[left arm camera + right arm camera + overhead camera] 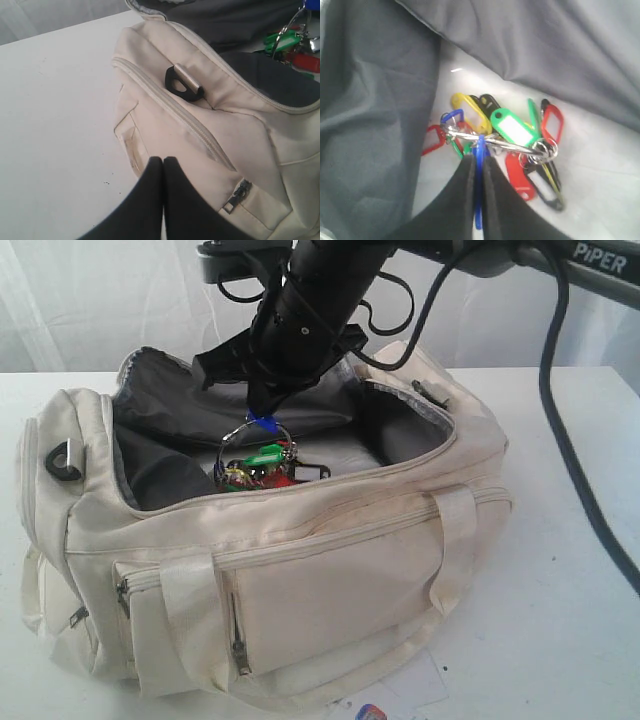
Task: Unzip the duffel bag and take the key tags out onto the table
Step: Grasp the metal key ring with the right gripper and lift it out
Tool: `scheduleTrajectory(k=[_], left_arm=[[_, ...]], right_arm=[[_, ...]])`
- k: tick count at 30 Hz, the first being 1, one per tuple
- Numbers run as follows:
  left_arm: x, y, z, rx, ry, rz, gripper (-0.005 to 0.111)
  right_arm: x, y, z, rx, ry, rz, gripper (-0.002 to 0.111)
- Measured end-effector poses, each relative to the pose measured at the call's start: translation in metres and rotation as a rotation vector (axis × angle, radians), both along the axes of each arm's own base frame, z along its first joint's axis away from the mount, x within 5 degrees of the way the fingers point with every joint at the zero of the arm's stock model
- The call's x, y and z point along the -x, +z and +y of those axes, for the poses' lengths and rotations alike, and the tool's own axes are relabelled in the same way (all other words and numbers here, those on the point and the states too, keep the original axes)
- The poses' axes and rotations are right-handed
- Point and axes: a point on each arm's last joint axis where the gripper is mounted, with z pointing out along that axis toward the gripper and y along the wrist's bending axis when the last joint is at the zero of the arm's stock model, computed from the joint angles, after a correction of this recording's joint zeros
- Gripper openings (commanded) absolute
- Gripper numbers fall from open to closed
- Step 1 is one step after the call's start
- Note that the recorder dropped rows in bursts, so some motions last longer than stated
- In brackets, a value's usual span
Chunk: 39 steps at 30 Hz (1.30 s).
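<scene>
The duffel bag point(330, 580) lies on its side-long base across the white bench point(560, 590), its main zip undone and the mouth gaping so that the dark grey lining point(170, 425) shows. The right arm point(310, 300) reaches down from above into that mouth, and the right jaws are pressed together on a blue tag point(479, 150), pinching it edge-on. From that tag the rest of the key tags point(512, 130) hang on a metal ring point(255, 445): green, yellow, red and black ones bunched together inside the bag, behind its near rim and over the pale floor of the main compartment; whether the lowest ones touch that floor cannot be told. None of the tags is out on the bench. The left jaws, seen in the left wrist view, are pressed together with nothing between them, held over the end of the bag near the end pocket, whose zip pull point(237, 195) sits closed just beside them. A black D-ring point(182, 82) lies flat on that end of the bag. A white card with a red and blue mark point(372, 710) lies on the bench at the front of the bag
</scene>
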Motion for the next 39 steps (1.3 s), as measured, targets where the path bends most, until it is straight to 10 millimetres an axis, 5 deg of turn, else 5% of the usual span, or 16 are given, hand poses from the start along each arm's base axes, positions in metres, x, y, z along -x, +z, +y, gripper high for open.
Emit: scheduleTrajectory(k=[15, 25, 39], left_arm=[[0.000, -0.001, 0.000, -0.001, -0.002, 0.008, 0.000], [0.000, -0.001, 0.000, 0.003, -0.003, 0.008, 0.000], [0.000, -0.001, 0.000, 0.003, -0.003, 0.008, 0.000]], right_arm=[[-0.036, -0.058, 0.021, -0.067, -0.076, -0.018, 0.000], [-0.038, -0.068, 0.021, -0.020, -0.007, -0.040, 0.045], [-0.046, -0.085, 0.013, 0.144, 0.040, -0.116, 0.057]])
